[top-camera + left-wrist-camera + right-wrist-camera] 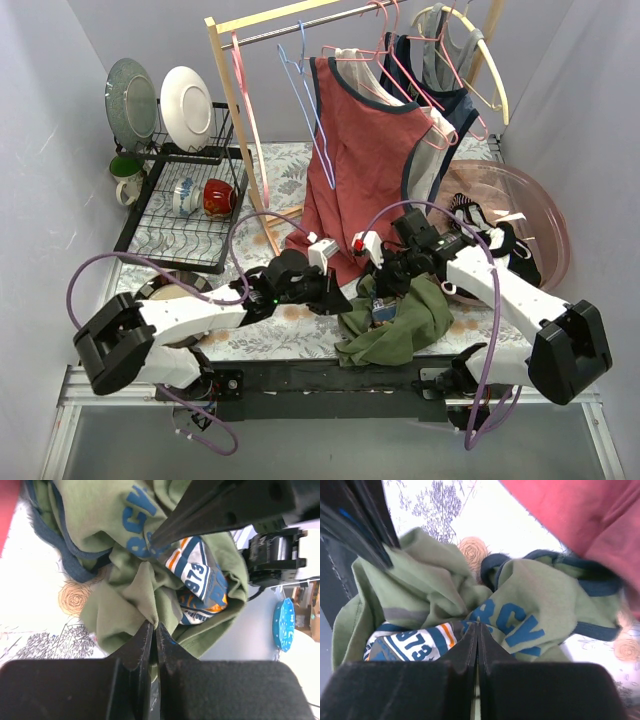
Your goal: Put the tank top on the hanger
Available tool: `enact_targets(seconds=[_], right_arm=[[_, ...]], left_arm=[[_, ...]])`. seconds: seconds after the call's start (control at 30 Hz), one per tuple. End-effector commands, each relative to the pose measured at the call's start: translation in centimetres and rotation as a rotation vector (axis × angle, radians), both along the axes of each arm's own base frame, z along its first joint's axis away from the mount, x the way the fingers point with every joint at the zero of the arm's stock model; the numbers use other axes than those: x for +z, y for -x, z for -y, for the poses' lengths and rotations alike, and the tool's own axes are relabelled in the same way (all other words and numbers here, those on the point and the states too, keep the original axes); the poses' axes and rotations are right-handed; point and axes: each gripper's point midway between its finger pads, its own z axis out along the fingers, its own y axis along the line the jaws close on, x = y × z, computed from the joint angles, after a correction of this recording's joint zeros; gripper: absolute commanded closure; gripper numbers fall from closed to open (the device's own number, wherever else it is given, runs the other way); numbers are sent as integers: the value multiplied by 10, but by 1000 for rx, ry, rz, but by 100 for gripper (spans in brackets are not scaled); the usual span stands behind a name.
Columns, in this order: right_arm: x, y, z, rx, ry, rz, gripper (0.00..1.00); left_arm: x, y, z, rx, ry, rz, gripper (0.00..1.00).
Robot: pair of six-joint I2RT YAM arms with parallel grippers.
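Lying crumpled and green at the near edge of the table (292, 340), the tank top (405, 322) is pinched tight by the left gripper (154, 629) and the right gripper (478, 626). Folds hide most of its print.

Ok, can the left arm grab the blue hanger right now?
Probably not yet. The left gripper is shut on the tank top down at the near edge, and the hanger hangs up on the rail at the back. It would likely need to let go first.
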Motion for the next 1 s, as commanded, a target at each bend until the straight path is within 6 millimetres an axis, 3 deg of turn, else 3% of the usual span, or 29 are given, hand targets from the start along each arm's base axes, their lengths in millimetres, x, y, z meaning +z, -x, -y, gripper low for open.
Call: enact_targets(seconds=[0.0,0.03,0.07,0.1,0.13,0.2,0.23,0.33,0.43,0.47,0.5,0.57,0.67,0.8,0.97], right_arm=[[73,-26,-21,34,-135,185,99],[93,-33,-21,28,-152,260,99],[110,-37,-23,29,-172,302,99],[145,-45,-26,24,-212,376,99],[163,-46,-26,24,-235,413,99],[195,-47,-28,30,-282,471,99],[221,-46,-28,30,-323,525,99],[245,-38,-28,47,-371,558,99],[223,-13,-37,159,-411,447,99],[197,-4,-39,189,-403,369,80],[184,10,-44,259,-439,304,70],[147,22,-48,307,-442,214,56],[125,36,-54,422,-465,235,46],[99,40,-68,549,-468,345,43],[92,37,-92,676,-477,458,40]], left_arm=[[40,-13,-20,78,19,110,100],[38,-13,-30,96,-22,102,100],[50,-20,-35,123,-26,143,100],[71,-21,-43,150,0,186,100],[72,-21,-54,169,-35,185,100],[112,-26,-70,233,4,272,100],[118,-24,-80,249,-11,281,100],[160,-24,-104,324,18,350,100],[187,-18,-119,353,58,382,100],[189,-17,-121,355,58,384,100],[190,-16,-123,360,55,384,100],[185,-15,-126,362,37,375,100],[177,-14,-124,355,38,358,100],[179,-12,-120,347,64,352,100],[186,-11,-121,338,67,358,100]])
